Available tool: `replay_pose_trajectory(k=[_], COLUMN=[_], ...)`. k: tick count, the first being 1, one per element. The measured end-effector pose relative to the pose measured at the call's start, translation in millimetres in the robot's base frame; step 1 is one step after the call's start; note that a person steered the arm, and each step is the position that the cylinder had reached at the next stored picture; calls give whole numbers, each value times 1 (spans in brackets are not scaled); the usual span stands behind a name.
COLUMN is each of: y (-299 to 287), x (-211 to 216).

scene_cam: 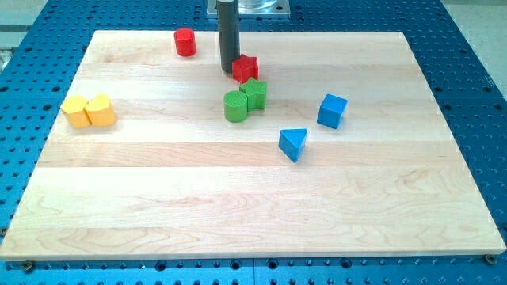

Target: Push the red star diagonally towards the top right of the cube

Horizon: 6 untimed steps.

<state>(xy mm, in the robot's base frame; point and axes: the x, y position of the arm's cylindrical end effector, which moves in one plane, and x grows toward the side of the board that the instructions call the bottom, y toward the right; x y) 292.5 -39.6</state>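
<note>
While beside red star [246, 68], my tip [228, 69]

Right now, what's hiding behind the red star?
Behind the red star, toward the view's top, there is only bare board. My tip touches its left side, so the rod covers a bit of that edge. Two green blocks sit just in front.

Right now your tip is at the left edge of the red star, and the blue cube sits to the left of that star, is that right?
Not quite. My tip is at the red star's left edge, but the camera view shows the blue cube to the star's right and lower, not left.
</note>
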Motion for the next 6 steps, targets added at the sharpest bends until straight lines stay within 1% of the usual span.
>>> replay_pose_trajectory(k=[1, 2, 3, 4, 5, 6], y=[-38, -23, 44, 92, 48, 29], x=[15, 29, 29, 13, 5, -8])
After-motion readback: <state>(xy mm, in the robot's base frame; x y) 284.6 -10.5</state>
